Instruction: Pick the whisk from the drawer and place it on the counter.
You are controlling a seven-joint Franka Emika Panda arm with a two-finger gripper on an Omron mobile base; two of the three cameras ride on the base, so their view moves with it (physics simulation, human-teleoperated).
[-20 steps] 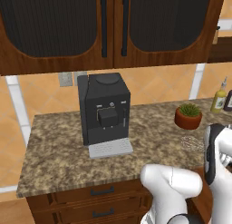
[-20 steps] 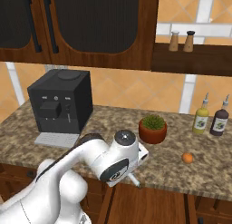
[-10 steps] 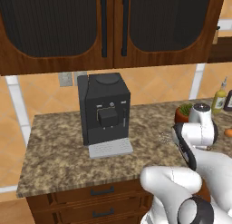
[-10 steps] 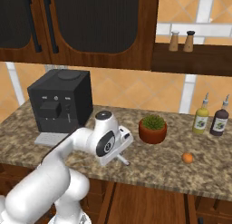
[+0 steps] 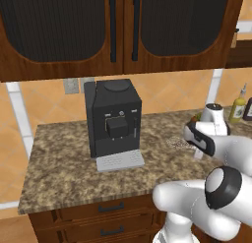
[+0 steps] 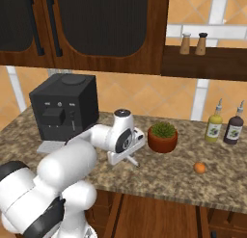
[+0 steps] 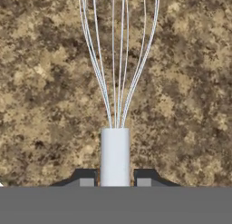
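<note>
The gripper (image 7: 115, 182) clamps the whisk (image 7: 115, 105) by its handle over the counter (image 5: 69, 163), right of the coffee machine (image 5: 114, 120). The handle's end is hidden; the loop tops are cut off.

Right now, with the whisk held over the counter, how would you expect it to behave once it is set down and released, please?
The whisk is likely light: thin wire loops on a narrow handle. The loops would probably flex if pressed against the counter. Its round handle, between the fingers, suggests it may roll a little on the flat granite.
</note>
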